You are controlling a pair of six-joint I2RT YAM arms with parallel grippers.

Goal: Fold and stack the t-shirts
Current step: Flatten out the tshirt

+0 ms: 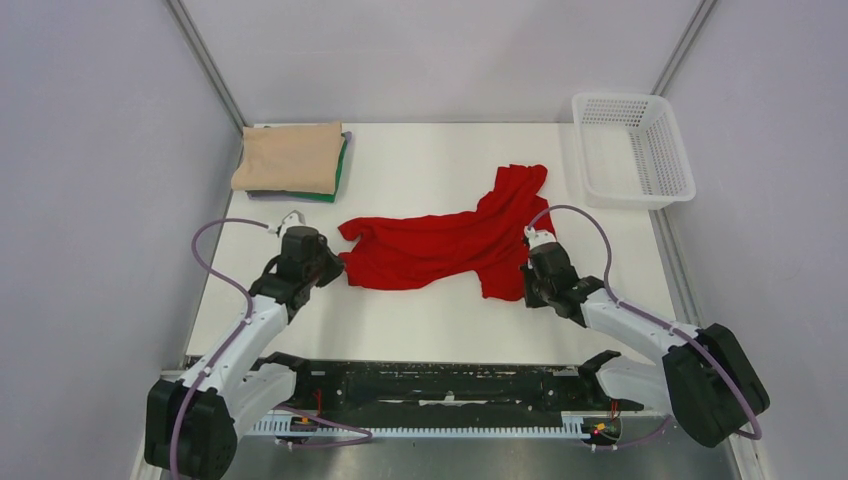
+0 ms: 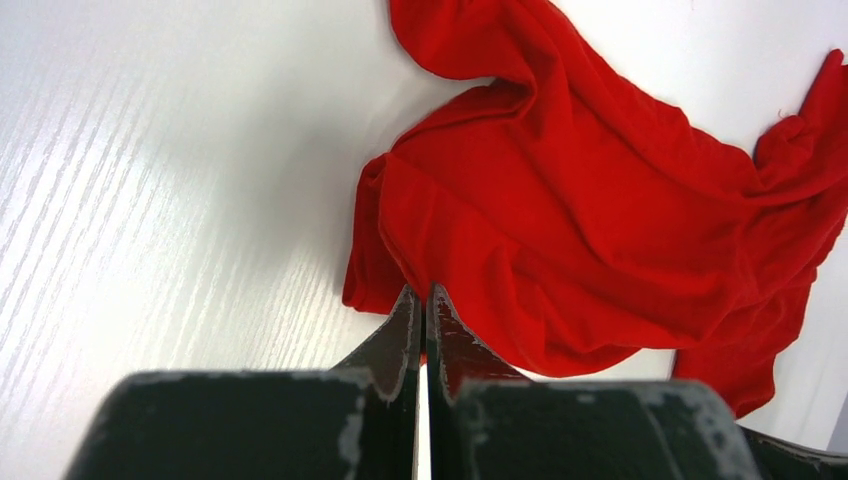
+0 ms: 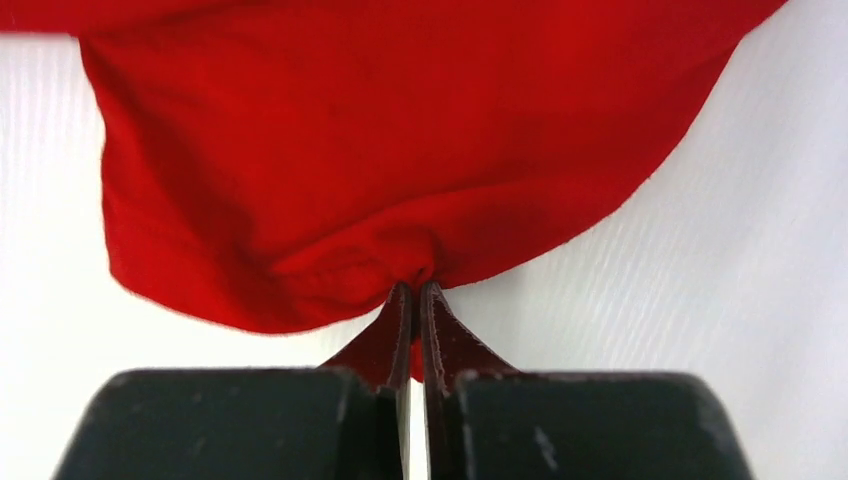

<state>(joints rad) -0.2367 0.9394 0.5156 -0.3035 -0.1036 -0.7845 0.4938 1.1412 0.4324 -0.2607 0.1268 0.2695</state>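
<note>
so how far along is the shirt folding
Done: the beige t-shirt lies folded on top of the folded dark green t-shirt at the far left corner of the table. In hand: the red t-shirt is crumpled in the middle, with the left claw and right claw each shut on an edge of it. Left: spread it flat, fold it and add it to the stack.
</note>
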